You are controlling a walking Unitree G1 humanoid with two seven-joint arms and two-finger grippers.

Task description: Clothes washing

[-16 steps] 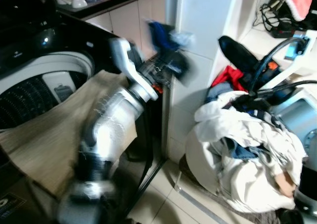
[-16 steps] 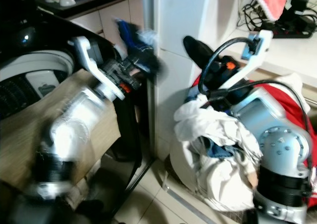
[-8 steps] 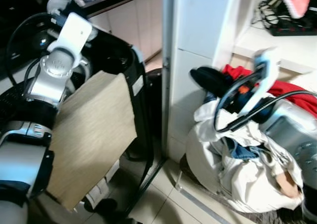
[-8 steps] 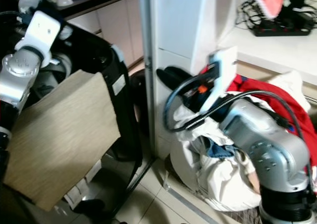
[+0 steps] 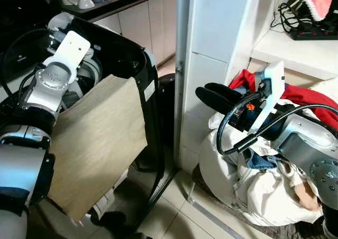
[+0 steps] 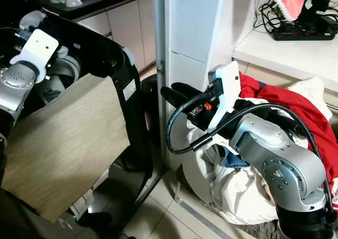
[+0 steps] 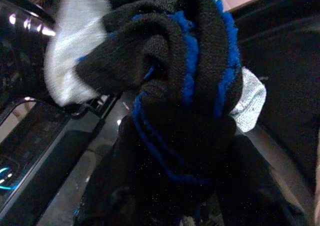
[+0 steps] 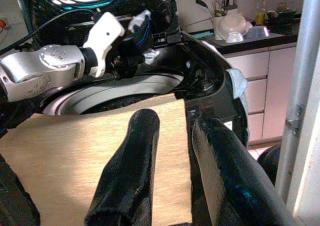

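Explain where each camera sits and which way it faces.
Eye views: on the head, looking down at the washing machine and laundry pile; both arms show.
Left wrist view: along the left hand, close on a dark, blue-striped cloth it holds.
Right wrist view: along the open right hand, toward the machine.
Shared: the tan cloth.

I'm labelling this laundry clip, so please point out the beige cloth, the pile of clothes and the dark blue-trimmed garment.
beige cloth (image 5: 100,138): left eye view, middle of the hanging panel.
pile of clothes (image 5: 232,170): left eye view, white fabric at the pile's front.
dark blue-trimmed garment (image 7: 185,61): left wrist view, bunched knit with blue edging.
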